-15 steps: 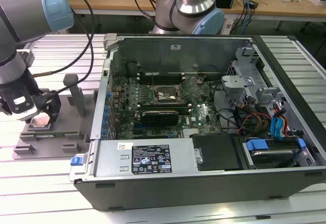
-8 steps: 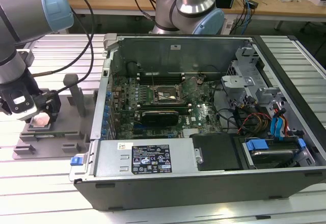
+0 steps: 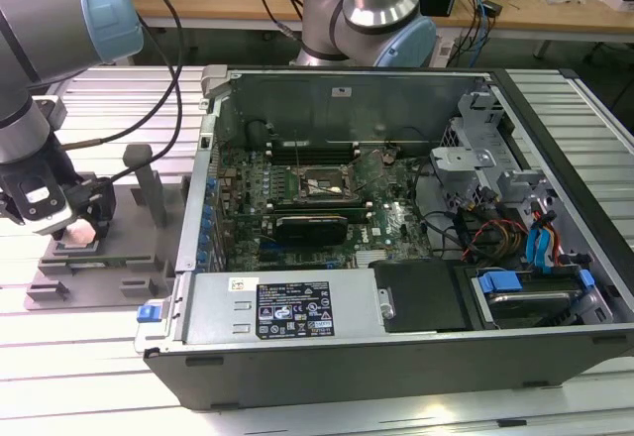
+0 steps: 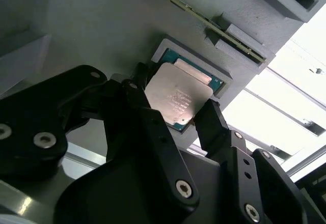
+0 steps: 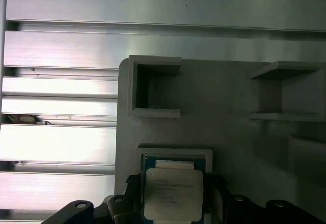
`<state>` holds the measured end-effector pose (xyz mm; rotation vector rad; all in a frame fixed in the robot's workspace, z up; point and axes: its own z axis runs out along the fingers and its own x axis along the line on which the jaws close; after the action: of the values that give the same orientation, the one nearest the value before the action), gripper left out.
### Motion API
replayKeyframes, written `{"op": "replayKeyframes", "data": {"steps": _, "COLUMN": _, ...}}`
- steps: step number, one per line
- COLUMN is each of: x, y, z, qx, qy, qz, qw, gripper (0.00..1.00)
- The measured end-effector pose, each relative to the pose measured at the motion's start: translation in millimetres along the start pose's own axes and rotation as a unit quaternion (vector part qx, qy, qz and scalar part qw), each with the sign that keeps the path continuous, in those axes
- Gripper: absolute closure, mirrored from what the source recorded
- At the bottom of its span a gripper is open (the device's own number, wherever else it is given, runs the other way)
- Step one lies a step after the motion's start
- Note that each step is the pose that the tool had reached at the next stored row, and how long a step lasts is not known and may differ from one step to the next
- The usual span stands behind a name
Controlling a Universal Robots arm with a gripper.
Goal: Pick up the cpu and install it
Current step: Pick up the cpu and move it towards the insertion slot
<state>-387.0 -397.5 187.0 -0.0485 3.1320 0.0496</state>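
Silver table (image 3: 69, 367) holds a grey plate (image 3: 109, 270); in its pocket lies the cpu (image 5: 173, 193), the gripper's open fingers around it, beside the open case (image 3: 416, 352)

Silver-grey cpu (image 5: 172, 193) with teal-green edge at the black gripper (image 4: 173, 104); plain matt grey fixture plate (image 5: 224, 132) beneath; ribbed silver desk (image 5: 61, 46) beyond.
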Motion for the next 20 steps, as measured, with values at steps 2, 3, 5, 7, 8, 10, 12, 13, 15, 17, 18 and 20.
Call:
{"op": "replayKeyframes", "data": {"steps": 2, "x": 0.0, "y": 0.0, "z": -0.1, "qx": 0.0, "qy": 0.0, "qz": 0.0, "qw": 1.0, "gripper": 0.36}}
{"op": "replayKeyframes", "data": {"steps": 3, "x": 0.0, "y": 0.0, "z": -0.2, "qx": 0.0, "qy": 0.0001, "qz": 0.0, "qw": 1.0, "gripper": 0.36}}
{"op": "replayKeyframes", "data": {"steps": 5, "x": 0.0, "y": 0.0, "z": -0.6, "qx": 0.0, "qy": 0.0001, "qz": 0.0, "qw": 1.0, "gripper": 0.36}}
{"op": "replayKeyframes", "data": {"steps": 7, "x": 0.0, "y": -0.1, "z": -0.7, "qx": 0.0004, "qy": 0.0001, "qz": 0.0, "qw": 1.0, "gripper": 0.36}}
{"op": "replayKeyframes", "data": {"steps": 8, "x": 0.0, "y": 0.0, "z": -0.9, "qx": 0.0005, "qy": 0.0001, "qz": 0.0, "qw": 1.0, "gripper": 0.36}}
{"op": "replayKeyframes", "data": {"steps": 10, "x": 0.0, "y": 0.0, "z": -0.9, "qx": 0.0005, "qy": 0.0001, "qz": 0.0, "qw": 1.0, "gripper": 0.36}}
{"op": "replayKeyframes", "data": {"steps": 12, "x": 0.0, "y": 0.0, "z": -1.3, "qx": 0.0006, "qy": 0.0002, "qz": 0.0, "qw": 1.0, "gripper": 0.36}}
{"op": "replayKeyframes", "data": {"steps": 13, "x": 0.0, "y": 0.0, "z": -1.3, "qx": 0.0006, "qy": 0.0002, "qz": 0.0, "qw": 1.0, "gripper": 0.36}}
{"op": "replayKeyframes", "data": {"steps": 15, "x": 0.0, "y": 0.0, "z": -1.2, "qx": 0.0006, "qy": 0.0001, "qz": 0.001, "qw": 1.0, "gripper": 0.36}}
{"op": "replayKeyframes", "data": {"steps": 17, "x": 0.0, "y": 0.0, "z": -1.1, "qx": 0.0006, "qy": -0.0001, "qz": 0.007, "qw": 1.0, "gripper": 0.36}}
{"op": "replayKeyframes", "data": {"steps": 18, "x": 0.0, "y": 0.0, "z": -1.1, "qx": 0.0006, "qy": -0.0001, "qz": 0.007, "qw": 1.0, "gripper": 0.36}}
{"op": "replayKeyframes", "data": {"steps": 20, "x": 0.0, "y": 0.0, "z": -1.1, "qx": 0.0006, "qy": -0.0001, "qz": 0.007, "qw": 1.0, "gripper": 0.36}}
